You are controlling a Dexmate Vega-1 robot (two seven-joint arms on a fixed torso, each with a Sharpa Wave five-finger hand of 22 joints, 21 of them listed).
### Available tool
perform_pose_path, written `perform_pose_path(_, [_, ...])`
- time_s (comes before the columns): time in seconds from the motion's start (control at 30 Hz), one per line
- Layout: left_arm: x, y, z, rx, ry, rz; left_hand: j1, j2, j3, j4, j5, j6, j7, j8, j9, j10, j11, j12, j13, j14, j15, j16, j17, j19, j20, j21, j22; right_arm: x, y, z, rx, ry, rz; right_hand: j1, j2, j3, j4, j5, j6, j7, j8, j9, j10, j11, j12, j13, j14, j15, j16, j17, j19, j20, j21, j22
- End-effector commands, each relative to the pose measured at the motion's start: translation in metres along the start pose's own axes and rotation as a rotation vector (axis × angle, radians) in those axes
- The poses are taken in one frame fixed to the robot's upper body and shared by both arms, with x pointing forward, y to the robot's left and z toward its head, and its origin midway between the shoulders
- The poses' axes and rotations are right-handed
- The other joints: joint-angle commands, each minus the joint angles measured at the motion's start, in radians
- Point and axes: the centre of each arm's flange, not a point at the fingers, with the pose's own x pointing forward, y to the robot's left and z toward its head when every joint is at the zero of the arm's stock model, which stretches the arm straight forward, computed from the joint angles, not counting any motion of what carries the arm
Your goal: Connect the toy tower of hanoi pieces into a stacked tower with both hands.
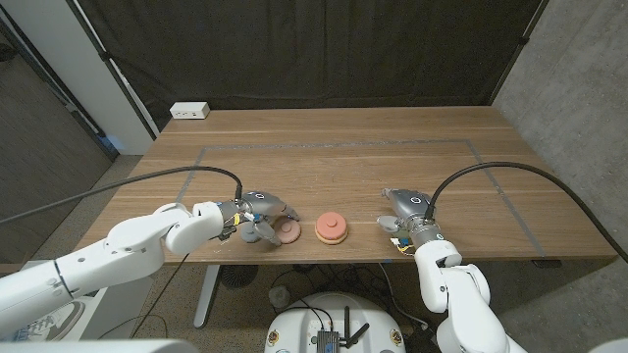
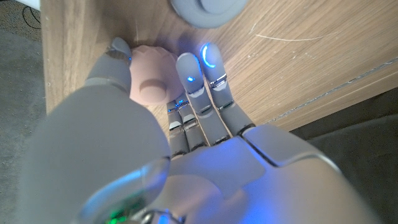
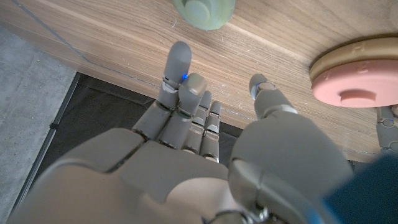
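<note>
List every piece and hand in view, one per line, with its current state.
left hand: fingers on the pink disc, not lifted
pink disc: on the table, touched
grey disc: loose on the table
stacked tower: pink piece on tan base
green piece: loose on the table
right hand: open, holding nothing

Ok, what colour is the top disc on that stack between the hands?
Pink, on a tan base; the stack shows best in the right wrist view.
</note>
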Motion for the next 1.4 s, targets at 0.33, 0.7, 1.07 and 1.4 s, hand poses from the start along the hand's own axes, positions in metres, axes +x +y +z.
perform_pose_path(0.33, [0.001,0.019,-0.007,-0.025,-0.003,0.012,0.008,0.01,0.009,0.003,0.007,0.02,-0.003,0.01,0.004,0.067,-0.046,0.003,0.009,0.024,-0.059,0.006,0.004,0.016,-0.138,0.002,0.008,0.0,-0.006,0.002,-0.011,0.006,-0.003,-0.002,0.007,0.011,0.001,0.006,0.008,0.004,-0.002,0.002,0.008,0.0,0.001,0.004,0.011,-0.051,0.004,0.004,0.002,-0.093,0.004,0.002])
perform_pose_path(0.7, [-0.01,0.038,-0.01,-0.057,0.001,0.011,0.007,0.012,0.008,0.005,0.007,0.024,-0.002,0.008,0.006,0.075,-0.047,0.002,0.015,0.031,-0.059,0.005,0.002,0.021,-0.137,0.0,0.012,-0.001,-0.008,0.001,-0.004,0.009,-0.011,-0.004,0.007,0.012,0.0,0.007,0.011,0.004,-0.002,0.002,0.009,0.0,0.0,0.004,0.01,-0.051,0.004,0.003,0.002,-0.093,0.004,0.003])
perform_pose_path(1.07, [-0.015,0.055,-0.006,-0.082,-0.028,0.0,0.006,0.012,0.008,0.006,0.008,0.039,0.002,0.01,0.007,0.084,-0.048,0.001,0.021,0.041,-0.059,0.006,0.002,0.03,-0.138,-0.001,0.016,-0.002,-0.009,0.0,-0.006,0.014,-0.011,-0.006,0.008,0.013,0.001,0.008,0.012,0.004,-0.002,0.002,0.013,-0.001,0.001,0.005,0.01,-0.051,0.004,0.004,0.002,-0.093,0.004,0.002])
perform_pose_path(1.4, [-0.02,0.065,-0.003,-0.075,-0.034,0.0,0.007,0.011,0.008,0.005,0.009,0.041,0.001,0.008,0.008,0.092,-0.049,0.002,0.024,0.046,-0.059,0.007,0.004,0.033,-0.138,-0.001,0.019,-0.004,-0.009,-0.003,-0.001,0.022,-0.013,-0.009,0.009,0.014,0.002,0.009,0.016,0.004,-0.001,0.002,0.013,0.001,0.0,0.005,0.011,-0.051,0.006,0.005,0.002,-0.093,0.004,0.002])
